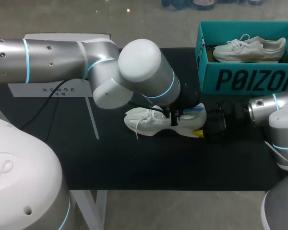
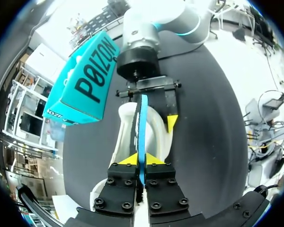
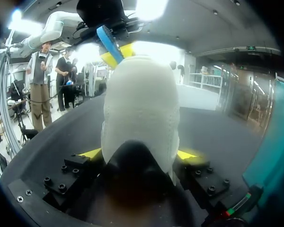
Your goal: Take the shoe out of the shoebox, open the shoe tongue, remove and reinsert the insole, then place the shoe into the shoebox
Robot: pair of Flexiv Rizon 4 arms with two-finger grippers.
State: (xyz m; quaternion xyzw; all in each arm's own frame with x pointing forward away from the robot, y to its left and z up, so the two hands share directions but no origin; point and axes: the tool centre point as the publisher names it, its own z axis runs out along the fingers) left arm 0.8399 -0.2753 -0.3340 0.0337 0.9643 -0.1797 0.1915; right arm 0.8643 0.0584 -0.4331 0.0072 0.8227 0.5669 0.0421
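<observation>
A white shoe (image 1: 151, 122) stands upright on the black mat, in front of the teal shoebox (image 1: 245, 79). My right gripper (image 1: 201, 130) comes in from the right. Its yellow tips sit on either side of the shoe's heel (image 3: 139, 104), shut on it. My left gripper (image 2: 142, 160) hangs over the shoe's opening, shut on the thin blue insole (image 2: 142, 125). The insole stands on edge, reaching from the fingertips toward the heel. In the head view its blue end (image 1: 194, 111) shows by the heel. A second white shoe (image 1: 249, 48) rests inside the box.
A white box occupies the mat's left side, with a black cable beside it. The shoebox (image 2: 85, 85) stands at the back right corner. Bare black mat (image 1: 149, 163) stretches in front of the shoe.
</observation>
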